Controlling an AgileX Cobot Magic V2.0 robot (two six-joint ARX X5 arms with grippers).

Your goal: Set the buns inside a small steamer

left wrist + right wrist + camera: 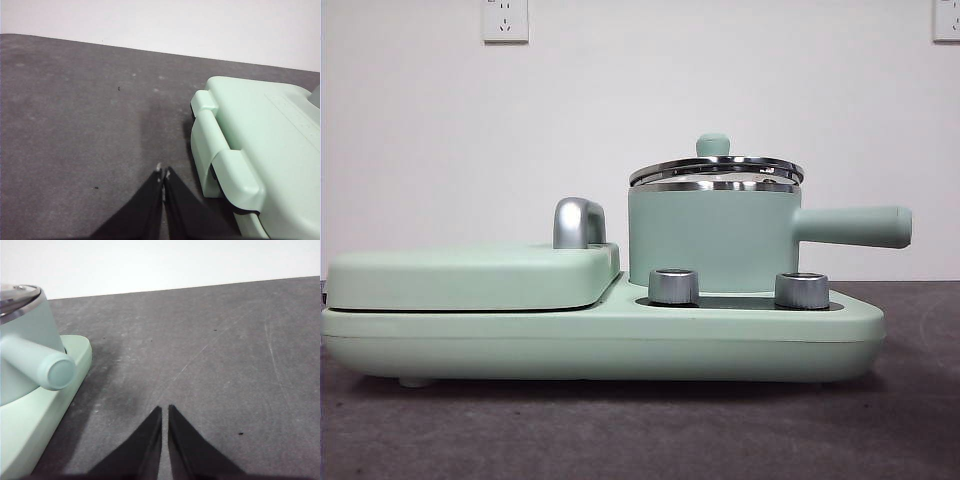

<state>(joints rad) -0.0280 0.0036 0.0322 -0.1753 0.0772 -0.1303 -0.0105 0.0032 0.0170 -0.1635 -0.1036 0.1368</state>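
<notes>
The small steamer (710, 240), a mint-green pot with a straight side handle (855, 226), stands on the right half of a green cooker base (620, 345). Its chrome-rimmed glass lid (716, 168) with a green knob rests on top, slightly tilted. No buns show in any view. My left gripper (163, 173) hangs shut and empty over the dark table, beside the cooker's griddle end. Also shut and empty, my right gripper (165, 409) hovers over the table just off the steamer (20, 340) and the tip of its handle (42, 362).
A flat mint-green griddle lid (470, 275) with a chrome handle (578, 222) covers the cooker's left half; its hinged end (225, 160) lies close to my left gripper. Two chrome knobs (673, 286) sit in front of the pot. Dark grey table mat surrounds the cooker.
</notes>
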